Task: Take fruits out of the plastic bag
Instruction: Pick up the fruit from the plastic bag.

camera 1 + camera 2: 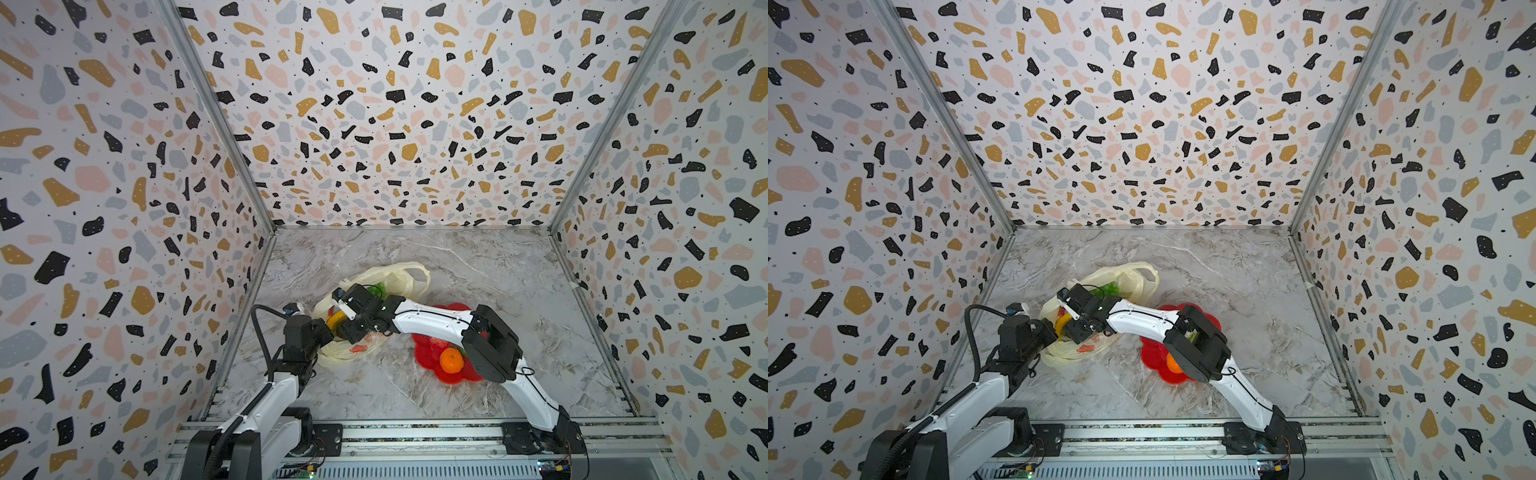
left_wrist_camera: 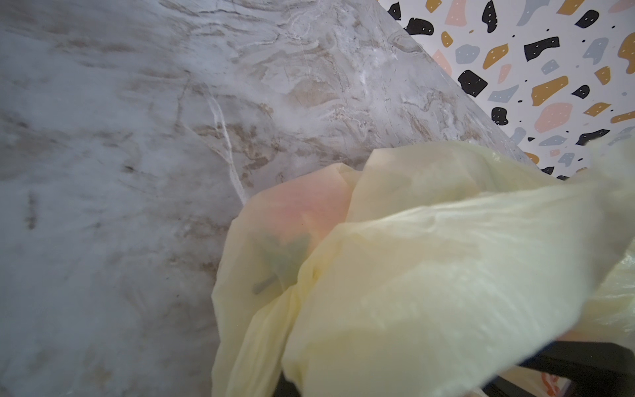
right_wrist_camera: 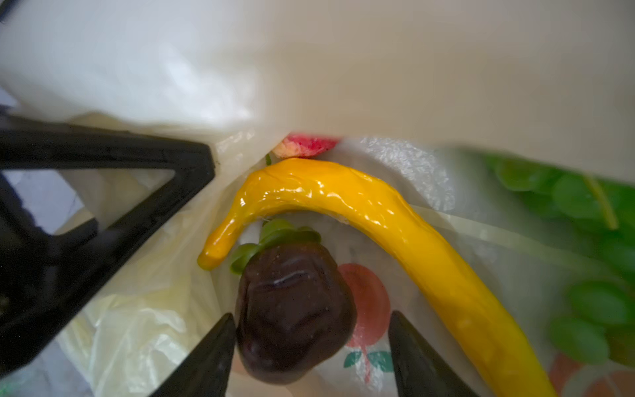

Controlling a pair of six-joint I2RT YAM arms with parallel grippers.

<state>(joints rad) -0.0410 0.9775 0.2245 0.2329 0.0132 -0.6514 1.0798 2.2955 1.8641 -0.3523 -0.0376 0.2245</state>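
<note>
Bag point(image 1: 386, 276) lies on the desk point(image 1: 498, 270), with an orange fruit picture point(image 3: 369, 302) on it. Left jaws are pinched together on its rim. Right jaws are inside it, apart, on either side of a dark fruit point(image 3: 292, 309). Banana point(image 3: 360, 202) and grapes point(image 3: 584, 199) lie close by. An orange point(image 1: 451, 360) sits on the plate point(image 1: 424, 353).

The setting is a purpose-built robot test cell, the kind found in a lab. Three walls point(image 1: 374, 124) papered in a terrazzo print box in a small marble-look tabletop point(image 1: 478, 286), joined at the corners by bare aluminium profiles point(image 1: 219, 116). An aluminium rail point(image 1: 415, 434) along the open front carries the left arm point(image 1: 270, 395) and right arm point(image 1: 532, 399), with an exposed circuit board point(image 1: 305, 471) and loose wiring beside it.
</note>
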